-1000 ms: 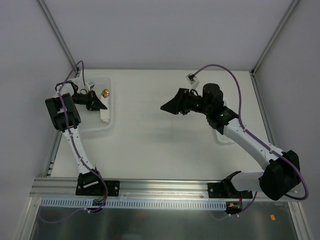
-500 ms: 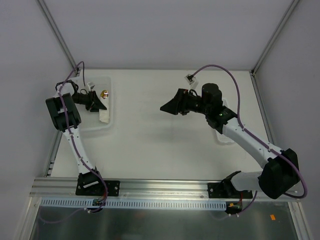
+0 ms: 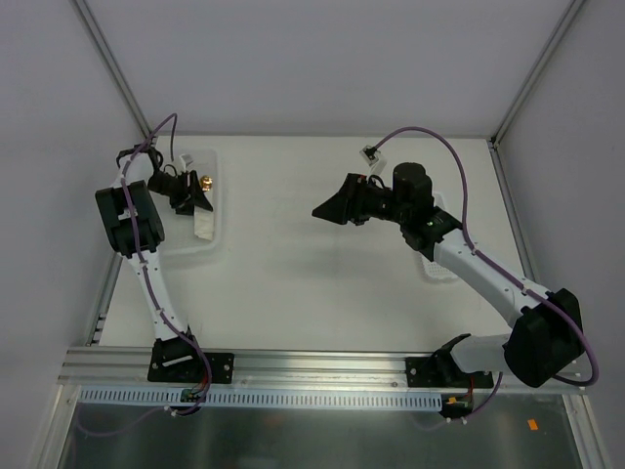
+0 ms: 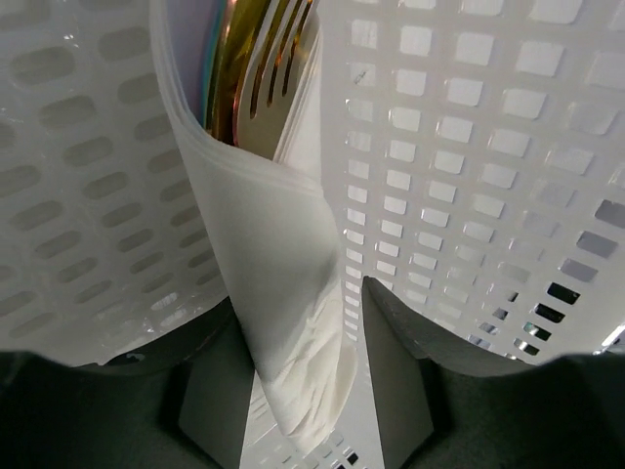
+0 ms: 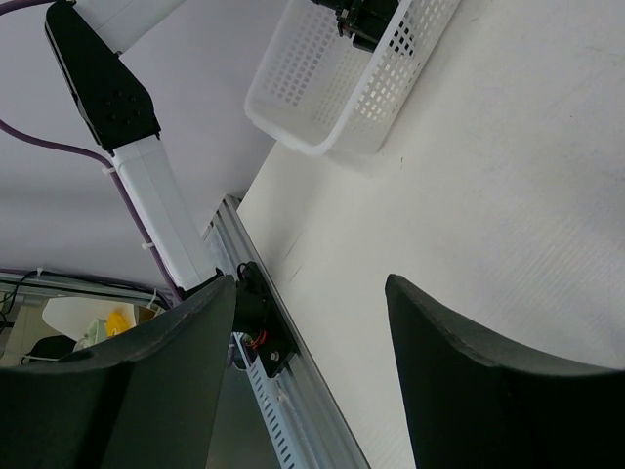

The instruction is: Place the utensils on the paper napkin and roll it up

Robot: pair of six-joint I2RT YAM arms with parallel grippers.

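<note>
As hands gape, paper napkin (image 4: 283,293) lies rolled in basket (image 4: 469,195)

Wrapped around fork (image 4: 278,68) and spoon (image 4: 232,68), it sits at the desk's (image 3: 312,283) ten o'clock. The left hand (image 4: 303,303) straddles it, narrowly parted; the right hand (image 5: 311,283), wide and empty, hovers mid-desk.

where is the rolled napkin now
The rolled napkin sits in the white basket, far left in the top view, between the fingers of the left claw.
</note>
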